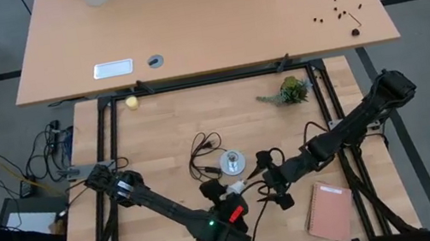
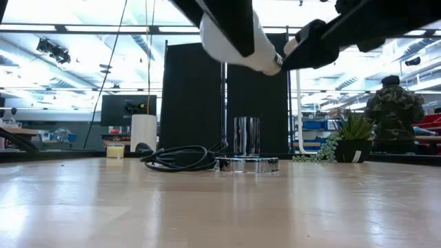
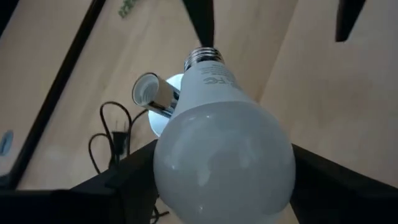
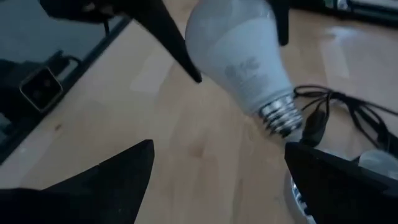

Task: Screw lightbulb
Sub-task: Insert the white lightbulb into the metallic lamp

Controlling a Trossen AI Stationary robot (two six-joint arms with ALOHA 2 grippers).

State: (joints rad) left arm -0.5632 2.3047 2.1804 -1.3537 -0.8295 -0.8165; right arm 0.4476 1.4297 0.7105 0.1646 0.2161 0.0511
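Your left gripper [image 1: 225,193] is clamped on the glass globe of the lightbulb [image 1: 233,188], holding it in the air above the table [image 1: 159,147]. The right gripper [image 1: 270,183] sits just beside it with its fingers spread wide, closed on nothing; in the right wrist view the bulb's threaded base [image 4: 281,118] hangs between and ahead of those two open fingers.

Take the scene from big to small. On the table, the black cord [image 1: 201,153] loops next to the socket [image 1: 233,163], whose silver disc lies flat with a short metal tube standing upright from it. The low view shows the bulb [image 2: 238,40] well above that tube, its screw end pointing sideways toward the right gripper rather than down.

That is what your next move turns on. The bulb's long axis lies close to level, slightly tilted, while the socket's opening faces straight up. The socket is near the bulb but not directly under the threads, as far as the high view tells. The left arm already has the bulb, so I judge you must either tip its base downward over the tube or pass it across to the waiting right gripper.
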